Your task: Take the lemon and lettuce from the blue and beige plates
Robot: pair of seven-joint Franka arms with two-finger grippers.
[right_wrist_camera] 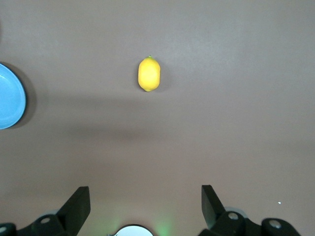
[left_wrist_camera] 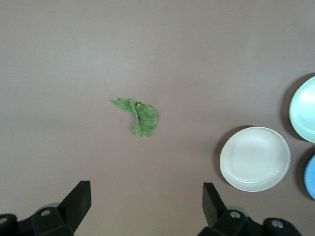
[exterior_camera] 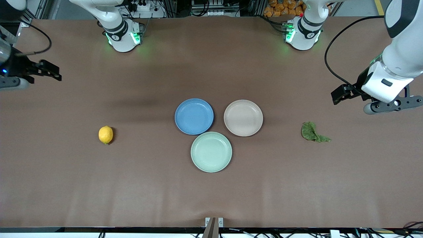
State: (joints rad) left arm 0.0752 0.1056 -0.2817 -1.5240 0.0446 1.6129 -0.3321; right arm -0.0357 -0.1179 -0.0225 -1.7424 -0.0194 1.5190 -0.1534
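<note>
The lemon (exterior_camera: 105, 135) lies on the bare table toward the right arm's end, apart from every plate; it also shows in the right wrist view (right_wrist_camera: 149, 73). The lettuce (exterior_camera: 313, 132) lies on the bare table toward the left arm's end and shows in the left wrist view (left_wrist_camera: 139, 115). The blue plate (exterior_camera: 194, 116) and the beige plate (exterior_camera: 243, 118) sit side by side mid-table, both empty. My right gripper (exterior_camera: 54, 72) (right_wrist_camera: 145, 204) is open and empty, up over the table's right-arm end. My left gripper (exterior_camera: 340, 94) (left_wrist_camera: 146, 201) is open and empty, over the left-arm end.
A mint-green plate (exterior_camera: 211, 151), also empty, touches the blue plate on the side nearer the front camera. The arm bases (exterior_camera: 124, 36) (exterior_camera: 302, 33) stand at the back edge. A black cable (exterior_camera: 333, 62) loops by the left arm. A small bracket (exterior_camera: 214, 223) sits at the front edge.
</note>
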